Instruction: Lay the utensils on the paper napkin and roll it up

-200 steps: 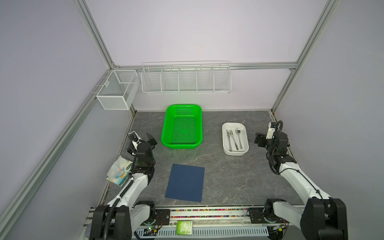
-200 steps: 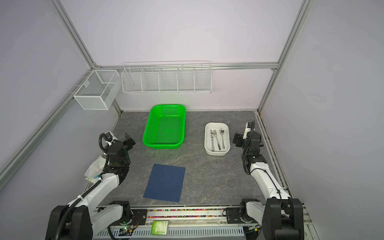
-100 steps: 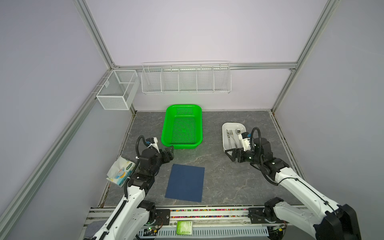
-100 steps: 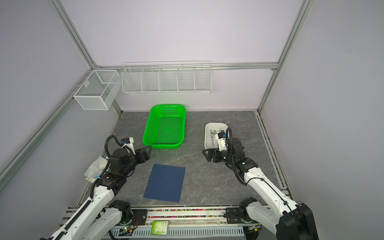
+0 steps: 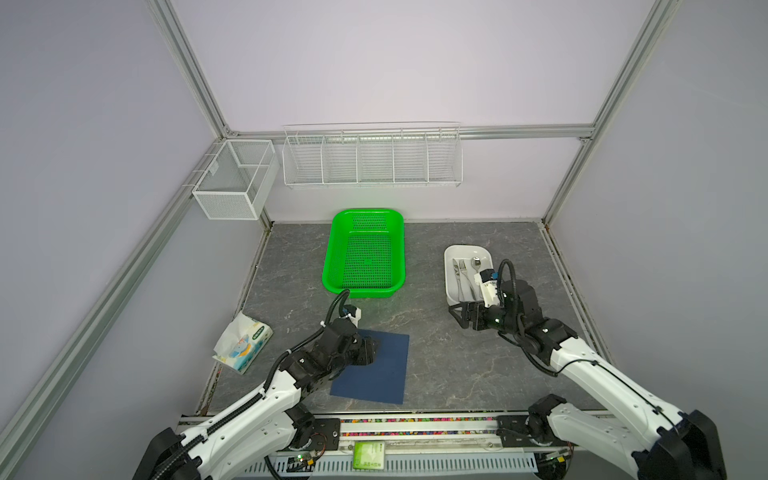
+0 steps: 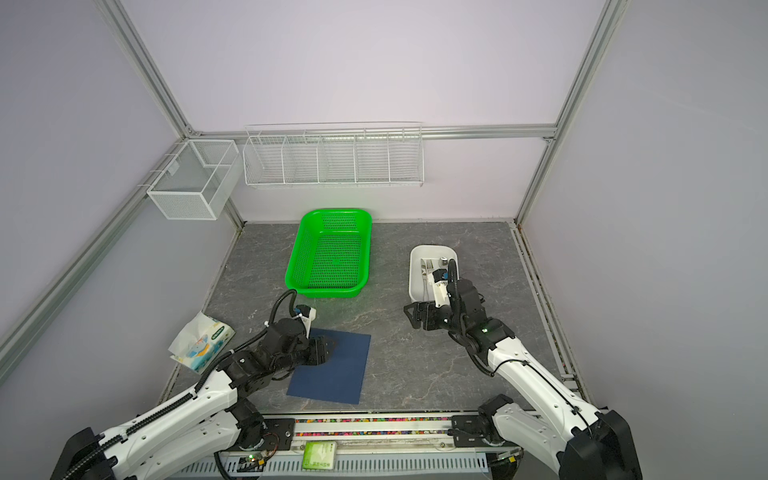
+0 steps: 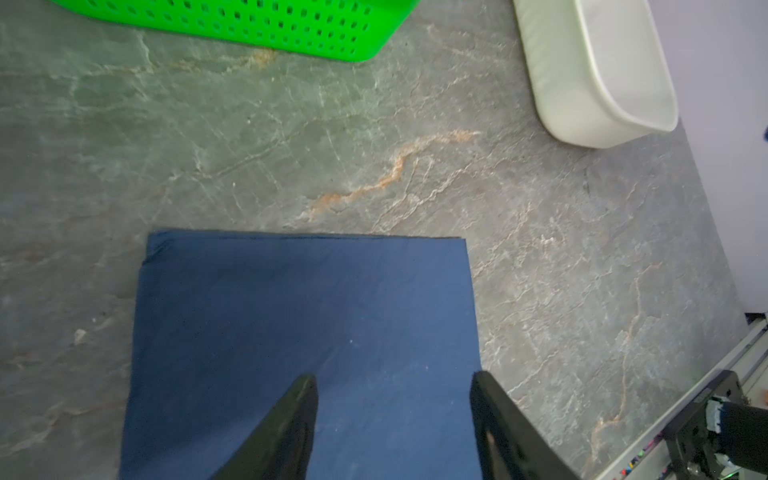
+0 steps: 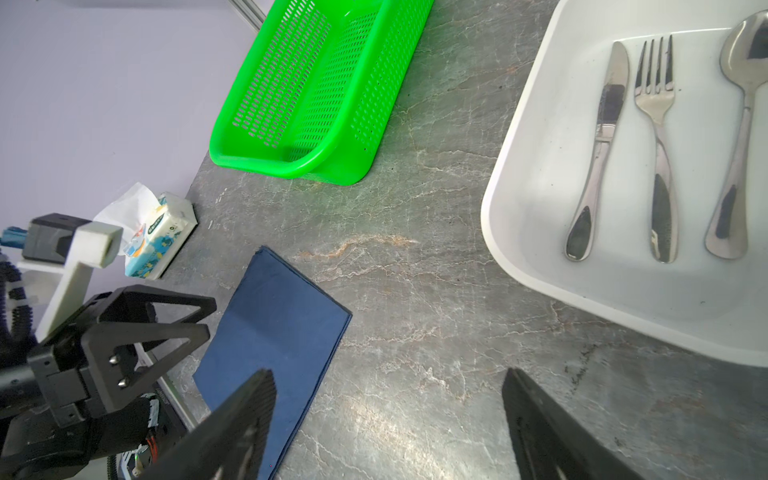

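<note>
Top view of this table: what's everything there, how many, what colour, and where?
paper napkin: 1, navy blue, flat on table, front
tray: 1, white, right side
knife, fork, spoon: 1 each, silver, side by side in tray
basket: 1, green, back centre
tissue pack: 1, white with print, left edge
wire rack: 1, white, back wall
mesh box: 1, white, left wall
left gripper: 1, black, open over napkin
right gripper: 1, black, open near tray

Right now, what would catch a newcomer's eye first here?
The bright green basket at the back middle of the table stands out first. Next, the dark blue napkin lies flat near the front, the left fingers open over it. On the right, a white tray holds a shiny knife, fork and spoon.
</note>
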Controlling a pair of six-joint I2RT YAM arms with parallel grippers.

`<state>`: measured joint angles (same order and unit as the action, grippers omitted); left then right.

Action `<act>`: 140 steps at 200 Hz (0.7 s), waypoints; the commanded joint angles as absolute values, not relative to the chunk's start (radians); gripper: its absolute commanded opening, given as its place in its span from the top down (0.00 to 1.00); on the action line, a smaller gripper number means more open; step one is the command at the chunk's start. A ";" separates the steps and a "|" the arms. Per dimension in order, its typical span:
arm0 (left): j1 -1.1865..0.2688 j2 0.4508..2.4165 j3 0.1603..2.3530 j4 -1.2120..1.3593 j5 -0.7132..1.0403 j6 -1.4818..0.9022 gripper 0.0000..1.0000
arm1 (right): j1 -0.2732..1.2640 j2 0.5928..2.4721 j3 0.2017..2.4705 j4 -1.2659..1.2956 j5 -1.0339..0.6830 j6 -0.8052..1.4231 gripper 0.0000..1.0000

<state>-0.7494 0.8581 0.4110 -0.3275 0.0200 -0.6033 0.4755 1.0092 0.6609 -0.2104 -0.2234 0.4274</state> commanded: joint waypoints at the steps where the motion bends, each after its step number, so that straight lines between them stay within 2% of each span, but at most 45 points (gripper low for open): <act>1: -0.754 0.892 0.398 -0.337 0.053 -0.626 0.45 | 0.482 1.005 0.678 -0.230 -0.180 0.451 0.12; 29: -0.756 0.930 0.382 -0.318 0.096 -0.629 0.51 | 0.482 0.987 0.679 -0.257 -0.125 0.451 0.12; 102: -0.765 1.036 0.368 -0.278 0.120 -0.636 0.53 | 0.482 0.907 0.667 -0.296 0.033 0.495 0.11; 140: -0.773 1.042 0.331 -0.225 0.132 -0.646 0.54 | 0.477 0.815 0.646 -0.315 0.216 0.606 0.11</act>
<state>-0.7658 1.0397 0.3584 -0.2733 0.1173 -0.6292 0.4793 0.8696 0.6617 -0.3027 0.0696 0.5182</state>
